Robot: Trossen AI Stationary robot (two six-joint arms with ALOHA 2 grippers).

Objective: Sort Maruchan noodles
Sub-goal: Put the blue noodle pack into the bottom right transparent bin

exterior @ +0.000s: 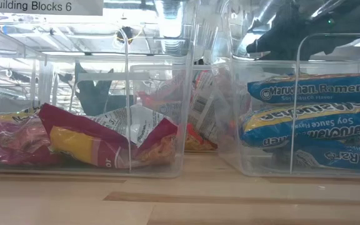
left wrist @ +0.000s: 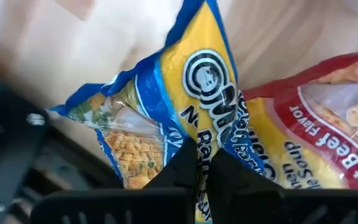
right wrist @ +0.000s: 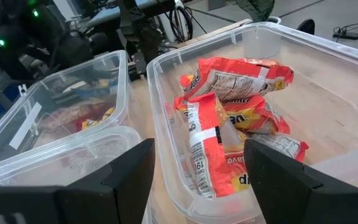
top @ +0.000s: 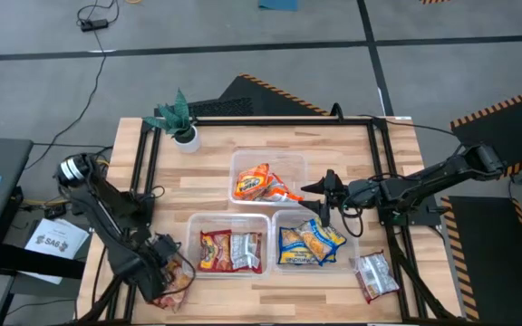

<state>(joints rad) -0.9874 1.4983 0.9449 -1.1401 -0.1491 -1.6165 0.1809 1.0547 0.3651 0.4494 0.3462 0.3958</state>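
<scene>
- My left pincer [top: 172, 276] sits at about 7 o'clock on the tabletop [top: 207, 163], outside the tubs, and its wrist view shows the fingers [left wrist: 180, 163] pressed together on a yellow-and-blue packet [left wrist: 185, 93], with a red beef packet [left wrist: 316, 130] lying right beside it.
- My right pincer [top: 324, 192] hovers near the centre, between the far tub [top: 239, 161] and the near-right tub [top: 350, 258]; its fingers [right wrist: 123, 171] stand wide apart and hold nothing.
- Sorted so far: orange packets [top: 263, 184] in the far tub, red packets [top: 231, 250] in the near-left tub [top: 195, 222], yellow-and-blue packets [top: 310, 243] in the near-right tub.
- A silvery-white packet [top: 372, 275] lies loose on the tabletop at about 5 o'clock, just beside the near-right tub.
- I judge the step in hand is lifting the held packet clear and carrying it toward 3 o'clock to the near-right tub.
- To do it well I would raise it straight up first, so the crinkly film does not drag the red beef packet along.
- I would clear the near-left tub's rim with margin, then release low over the matching packets.
- The right arm hangs close to that tub, so I would pull it back before the left arm crosses.
</scene>
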